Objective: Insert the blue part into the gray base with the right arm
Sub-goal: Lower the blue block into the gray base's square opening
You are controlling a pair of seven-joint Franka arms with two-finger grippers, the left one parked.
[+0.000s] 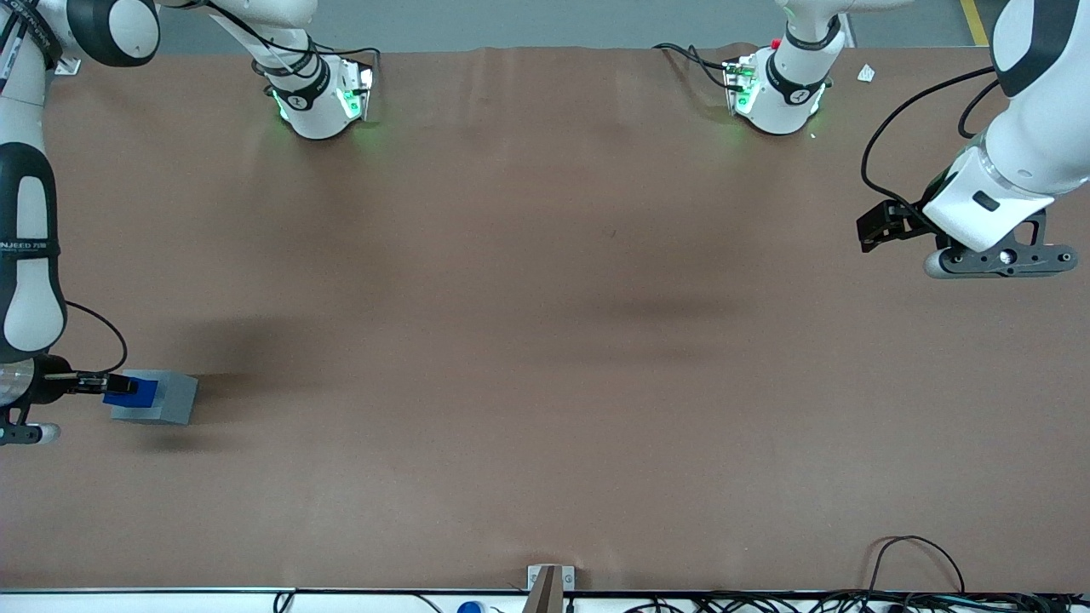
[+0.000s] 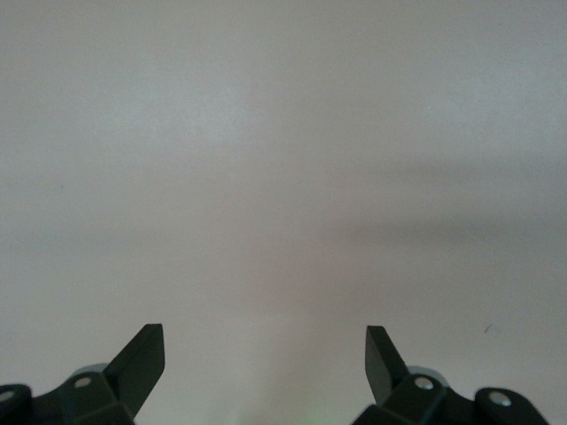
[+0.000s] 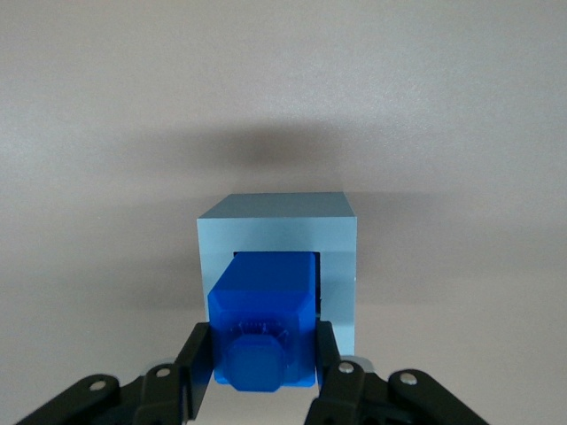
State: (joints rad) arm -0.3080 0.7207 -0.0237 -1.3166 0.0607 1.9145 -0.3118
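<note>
The right arm (image 1: pixel 30 247) reaches down at its own end of the table (image 1: pixel 545 340), and its gripper (image 1: pixel 119 387) is clamped on the blue part (image 1: pixel 132 391). In the right wrist view the two black fingers (image 3: pixel 197 367) press against opposite sides of the blue block, whose round nub faces the camera, so the gripper (image 3: pixel 264 372) is plainly grasping it.

Directly under the gripper sits the gray base (image 1: pixel 155 398), resting flat on the brown table cover. The blue part (image 3: pixel 264 323) stands over the square hole in the top of the gray base (image 3: pixel 276 230), lined up with the opening; its lower end seems to sit at or just inside the hole, though how deep it goes I cannot tell. Most of the blue block still shows above the base's top face, with a rim of gray visible around it.
</note>
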